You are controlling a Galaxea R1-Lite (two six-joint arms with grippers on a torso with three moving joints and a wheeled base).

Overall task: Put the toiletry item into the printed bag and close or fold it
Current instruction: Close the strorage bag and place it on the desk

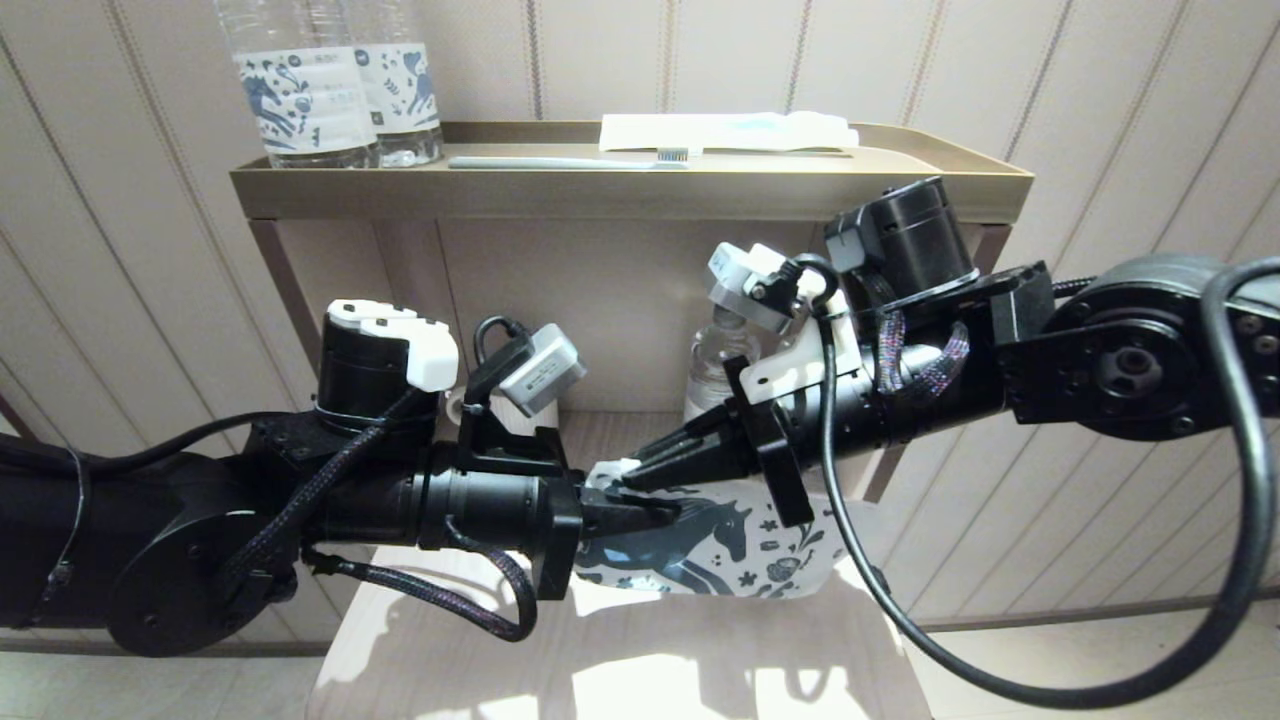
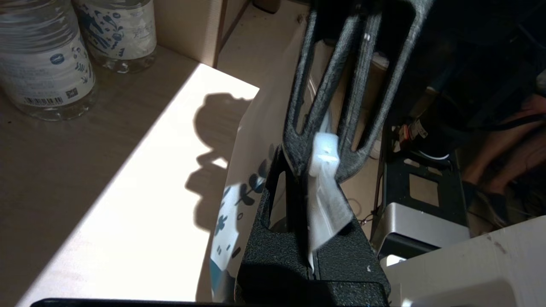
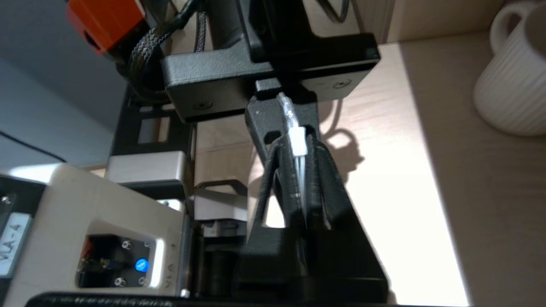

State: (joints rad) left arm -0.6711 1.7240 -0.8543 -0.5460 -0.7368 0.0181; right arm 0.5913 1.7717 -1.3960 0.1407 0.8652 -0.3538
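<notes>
so that its zip edge can be sealed, the printed bag (image 1: 735,555) hangs above the lower shelf (image 1: 640,660). the left gripper (image 1: 655,513) pinches its top edge, and the right gripper (image 1: 640,478) clamps the white zip slider (image 3: 297,140) just beside it.

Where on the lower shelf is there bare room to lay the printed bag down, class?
Bare shelf lies in front of the printed bag, toward the near edge. It is crowded where the left gripper and right gripper pinch the bag's top; a water bottle stands behind.

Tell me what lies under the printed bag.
The printed bag, gripped by both the left gripper and right gripper, hangs over the pale wooden shelf; its contents are hidden.
</notes>
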